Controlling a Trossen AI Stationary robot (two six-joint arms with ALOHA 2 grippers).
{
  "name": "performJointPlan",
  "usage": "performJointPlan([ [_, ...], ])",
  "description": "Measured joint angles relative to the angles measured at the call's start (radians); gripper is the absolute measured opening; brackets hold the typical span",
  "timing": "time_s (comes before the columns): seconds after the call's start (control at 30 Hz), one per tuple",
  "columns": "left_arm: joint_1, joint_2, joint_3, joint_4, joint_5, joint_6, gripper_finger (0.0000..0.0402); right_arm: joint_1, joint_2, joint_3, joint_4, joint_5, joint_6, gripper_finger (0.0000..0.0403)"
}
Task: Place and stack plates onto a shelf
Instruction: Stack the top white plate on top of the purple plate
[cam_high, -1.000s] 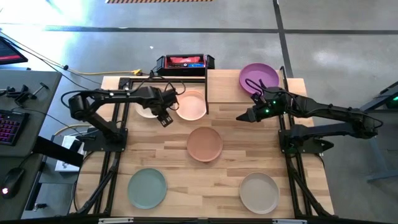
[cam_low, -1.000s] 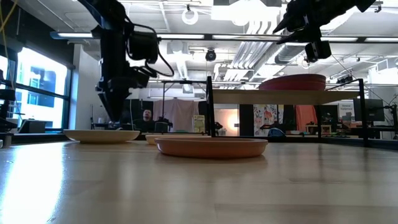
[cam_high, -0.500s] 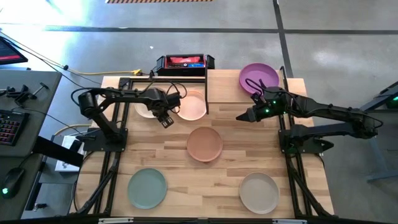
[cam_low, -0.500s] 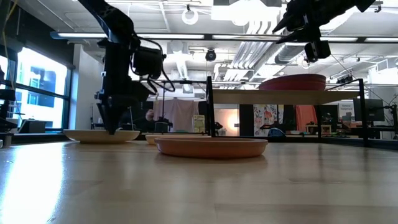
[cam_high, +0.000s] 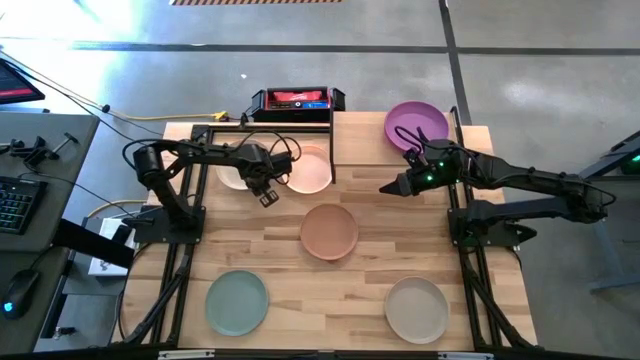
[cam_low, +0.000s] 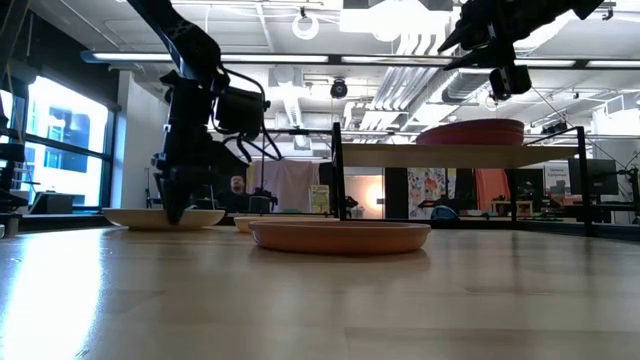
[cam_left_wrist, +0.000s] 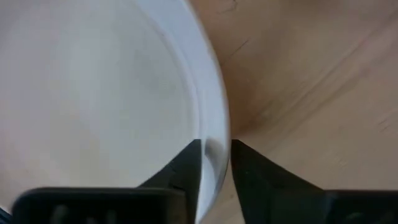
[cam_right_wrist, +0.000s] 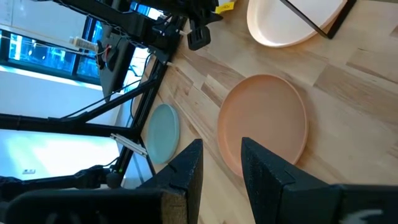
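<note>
My left gripper (cam_high: 266, 195) points down at the near-right rim of the cream plate (cam_high: 232, 174), which lies flat on the table at the far left, and it is closing on that rim. The pale pink plate (cam_high: 308, 168) lies beside the cream one. The tan plate (cam_high: 329, 230) is mid-table, the mint green plate (cam_high: 237, 302) at the near left and the beige-grey plate (cam_high: 417, 310) at the near right. The purple plate (cam_high: 416, 122) rests on the raised shelf (cam_low: 450, 155) at the far right. My right gripper (cam_high: 385, 188) hangs open in the air by the shelf, holding nothing. My left gripper (cam_left_wrist: 216, 165) has the cream plate's rim (cam_left_wrist: 214, 144) between its two fingers, one finger inside the plate's hollow and one outside on the table side. The fingers come from above, pointing steeply down. The plate's bottom (cam_low: 160, 218) lies flat on the table.
A black metal frame (cam_high: 262, 128) stands over the far-left plates, with an upright post (cam_high: 332, 150) beside the pale pink plate. A red-and-black box (cam_high: 297, 100) sits beyond the far edge. Bare tabletop (cam_high: 400, 240) lies between the tan plate and the right arm's base.
My left gripper has come down onto the cream plate's rim and tipped more steeply downward. The plate has stayed where it was on the table.
</note>
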Motion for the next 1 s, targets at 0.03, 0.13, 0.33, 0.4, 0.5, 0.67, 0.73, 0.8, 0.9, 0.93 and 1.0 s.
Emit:
performJointPlan([
  [0.03, 0.0, 0.0, 0.0, 0.0, 0.0, 0.006, 0.0056, 0.0, 0.0, 0.0, 0.0, 0.0, -0.004, 0.0091],
  [0.13, 0.0, 0.0, 0.0, -0.002, -0.005, 0.019, 0.0016, 0.0, 0.0, 0.0, 0.0, 0.002, -0.006, 0.0091],
  [0.33, -0.004, -0.001, 0.001, -0.064, -0.018, 0.021, 0.0009, 0.0, 0.0, 0.0, 0.0, 0.008, -0.006, 0.0091],
  [0.4, -0.012, -0.003, 0.001, -0.1, -0.019, 0.021, 0.0004, 0.0, 0.0, 0.0, 0.0, 0.008, -0.006, 0.0091],
  [0.5, -0.035, -0.021, 0.001, -0.141, -0.019, 0.027, 0.0003, 0.0, 0.0, 0.0, 0.0, 0.008, -0.006, 0.0091],
  [0.67, -0.098, -0.083, 0.0, -0.181, -0.014, 0.03, 0.0002, 0.0, 0.0, 0.0, 0.0, 0.008, -0.006, 0.0091],
  [0.73, -0.13, -0.121, 0.0, -0.205, -0.014, 0.029, 0.0002, 0.0, 0.0, 0.0, 0.0, 0.008, -0.002, 0.0091],
  [0.8, -0.165, -0.16, 0.0, -0.223, -0.015, 0.029, 0.0002, 0.0, 0.0, 0.0, 0.001, 0.008, 0.005, 0.0091],
  [0.9, -0.222, -0.227, 0.001, -0.248, -0.017, 0.054, 0.0001, 0.0, 0.0, 0.0, 0.022, 0.008, 0.016, 0.0091],
  [0.93, -0.242, -0.248, 0.001, -0.256, -0.018, 0.058, 0.0001, 0.0, 0.0, 0.0, 0.03, 0.009, 0.033, 0.0091],
  [1.0, -0.284, -0.289, 0.001, -0.271, -0.017, 0.086, 0.0001, 0.0, 0.0, 0.0, 0.05, 0.018, 0.051, 0.0091],
])
